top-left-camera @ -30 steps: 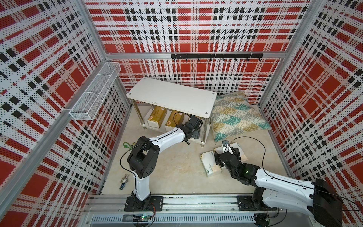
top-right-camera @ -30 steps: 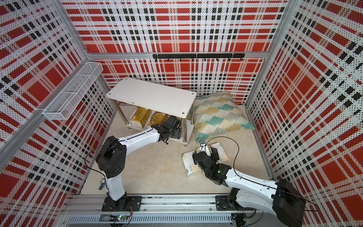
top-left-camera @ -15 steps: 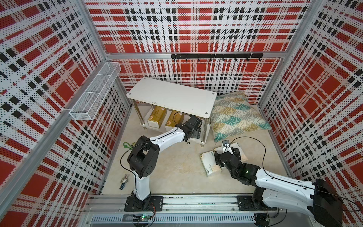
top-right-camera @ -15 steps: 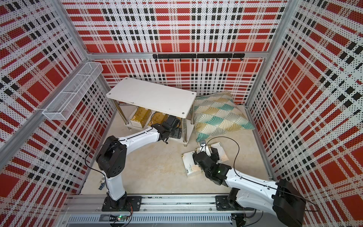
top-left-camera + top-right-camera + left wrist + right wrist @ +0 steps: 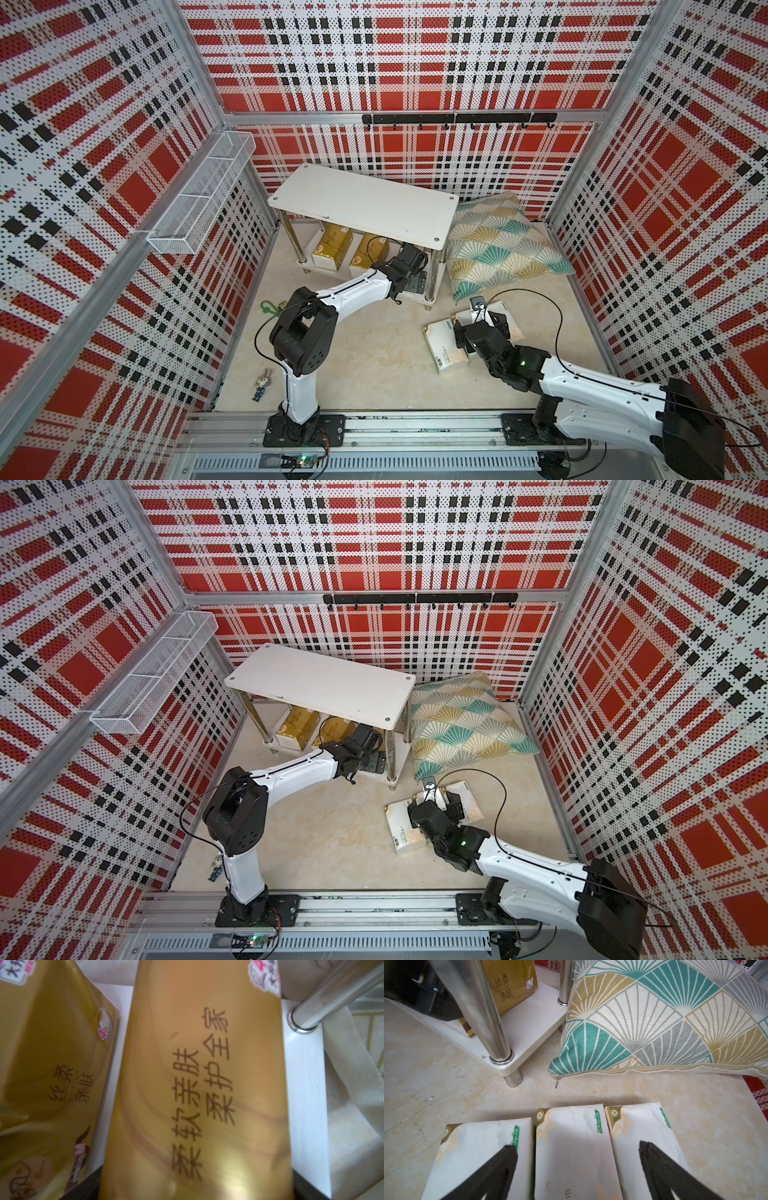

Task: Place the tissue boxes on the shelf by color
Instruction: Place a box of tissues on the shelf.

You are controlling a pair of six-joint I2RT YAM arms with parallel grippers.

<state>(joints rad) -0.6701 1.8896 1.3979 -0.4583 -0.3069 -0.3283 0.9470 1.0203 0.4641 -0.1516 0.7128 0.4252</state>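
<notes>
The shelf [image 5: 365,203] stands at the back. Two gold tissue boxes [image 5: 332,247] [image 5: 368,253] stand on its lower board [image 5: 529,1022]. My left gripper [image 5: 409,266] reaches in under the right end, open. A third gold box [image 5: 207,1084] stands on that board between the jaws, and only dark finger edges [image 5: 89,1188] show beside it. Three white tissue boxes lie side by side on the floor. My right gripper [image 5: 578,1149] is open above the middle box [image 5: 571,1147], one fingertip [image 5: 510,1153] over each neighbour. In both top views the arm hides part of them [image 5: 444,353] [image 5: 405,829].
A teal-and-gold pillow [image 5: 503,249] leans beside the shelf's right end, close to the white boxes. A wire basket [image 5: 199,199] hangs on the left wall and a black hook rail [image 5: 457,118] on the back wall. Small items [image 5: 262,380] lie at the floor's front left.
</notes>
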